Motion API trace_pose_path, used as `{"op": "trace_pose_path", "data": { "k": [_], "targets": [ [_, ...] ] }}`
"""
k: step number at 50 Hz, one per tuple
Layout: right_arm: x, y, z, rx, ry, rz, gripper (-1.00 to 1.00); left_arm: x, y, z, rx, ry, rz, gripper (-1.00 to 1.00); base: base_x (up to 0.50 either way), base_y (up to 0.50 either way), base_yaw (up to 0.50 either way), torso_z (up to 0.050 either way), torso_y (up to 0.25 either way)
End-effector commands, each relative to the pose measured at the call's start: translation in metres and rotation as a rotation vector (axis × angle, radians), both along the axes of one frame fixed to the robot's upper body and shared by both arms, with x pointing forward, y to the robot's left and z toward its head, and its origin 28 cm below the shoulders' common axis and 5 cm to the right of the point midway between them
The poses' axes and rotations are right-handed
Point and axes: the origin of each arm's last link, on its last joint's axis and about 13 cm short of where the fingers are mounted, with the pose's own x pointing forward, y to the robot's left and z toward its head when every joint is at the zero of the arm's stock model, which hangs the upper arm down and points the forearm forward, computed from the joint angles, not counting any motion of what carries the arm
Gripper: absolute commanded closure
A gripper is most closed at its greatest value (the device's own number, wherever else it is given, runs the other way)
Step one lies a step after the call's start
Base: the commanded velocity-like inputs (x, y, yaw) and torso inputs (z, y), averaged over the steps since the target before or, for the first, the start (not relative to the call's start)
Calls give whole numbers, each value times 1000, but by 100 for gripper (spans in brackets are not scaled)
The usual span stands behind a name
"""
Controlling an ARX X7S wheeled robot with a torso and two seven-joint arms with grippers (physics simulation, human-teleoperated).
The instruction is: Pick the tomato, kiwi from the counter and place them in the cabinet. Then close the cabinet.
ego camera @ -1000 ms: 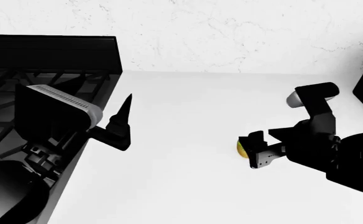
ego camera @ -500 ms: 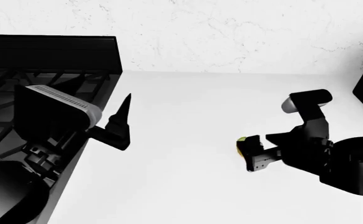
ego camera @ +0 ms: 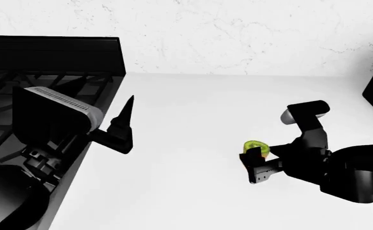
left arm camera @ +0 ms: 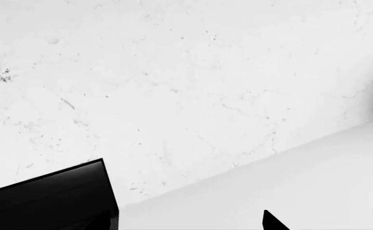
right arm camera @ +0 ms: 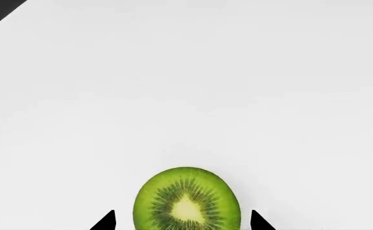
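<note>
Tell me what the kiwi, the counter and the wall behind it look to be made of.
Kiwi: soft fruit flesh; the cut face shows green pulp, dark seeds and a pale core. Counter: smooth, plain white, matte, maybe laminate or solid surface; no grain or seams show. Wall: white stone-look, probably marble or quartz, with faint grey veins and specks.
</note>
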Motion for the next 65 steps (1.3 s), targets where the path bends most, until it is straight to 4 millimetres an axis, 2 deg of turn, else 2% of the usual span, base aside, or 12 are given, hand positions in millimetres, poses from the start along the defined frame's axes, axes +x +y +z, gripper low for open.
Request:
{"op": "trace_pose_path", "data": {
  "k": [1,17,18,24,35,49,65],
  "targets": [
    [1,1,-6,-3,15,2,-100,1,0,-2,0,3,0,-100,0,0,0,0,0],
    [2,2,-10,0,27,11,-100,1,0,-3,1,5,1,-100,0,0,0,0,0],
    [3,3,-11,-5,34,16,100,1,0,-4,0,5,1,-100,0,0,0,0,0],
    [3,3,-9,-14,36,23,100,1,0,-4,-2,6,2,-100,0,0,0,0,0],
    [-1,2,6,-36,-3,19,100,1,0,-4,-1,5,-1,-100,0,0,0,0,0],
    [-4,7,60,-78,-160,32,100,-1,-1,-4,-1,2,-4,-100,0,0,0,0,0],
    [-3,27,123,-143,-418,69,100,-2,0,-2,-2,-4,-3,-100,0,0,0,0,0]
  ]
}}
